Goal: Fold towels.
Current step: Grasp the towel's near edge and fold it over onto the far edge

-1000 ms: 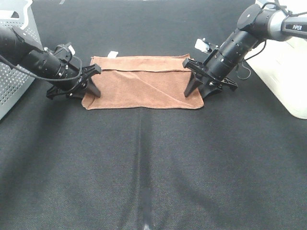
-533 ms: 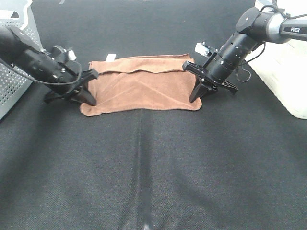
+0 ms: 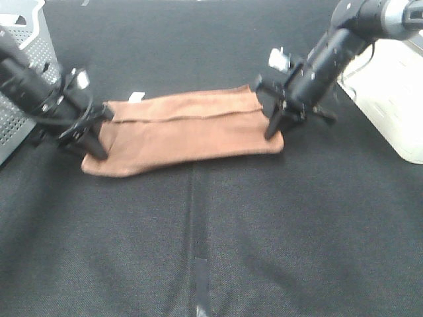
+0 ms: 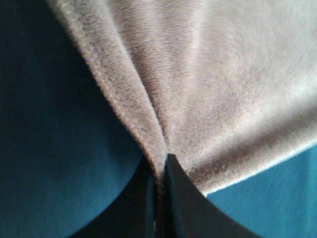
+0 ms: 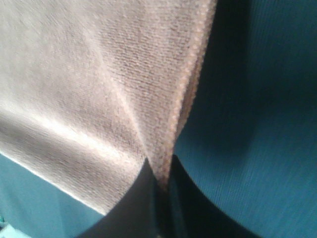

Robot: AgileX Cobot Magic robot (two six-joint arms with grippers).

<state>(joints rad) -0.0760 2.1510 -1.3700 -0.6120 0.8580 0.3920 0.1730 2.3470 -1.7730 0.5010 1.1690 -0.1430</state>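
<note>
Across the whole exterior high view spreads a black cloth-covered table [image 3: 211, 238]. On it, a little toward 12 o'clock from the middle, lies the brown towel [image 3: 188, 129], drawn out into a long band from 9 to 3 o'clock, with its 9 o'clock end sitting lower in the view than the other. A stitched edge of an upper layer runs lengthwise along the towel, nearer its 12 o'clock side.

A white bin [image 3: 390, 99] stands at 2 o'clock, and a white perforated basket [image 3: 20, 72] at 10 o'clock, both apart from the towel.

At the towel's 9 o'clock end, the left gripper [image 3: 94, 142] is pinched on the cloth. Its wrist view shows the two dark fingers [image 4: 181, 198] pressed together on the hemmed edge of the towel [image 4: 223, 89], with folds fanning out from the pinch.

At the 3 o'clock end, the right gripper [image 3: 272, 129] is likewise clamped. Its fingers [image 5: 136, 203] squeeze the stitched edge of the towel [image 5: 99, 74].

A small white tag [image 3: 137, 96] sticks out at the towel's 11 o'clock corner.
</note>
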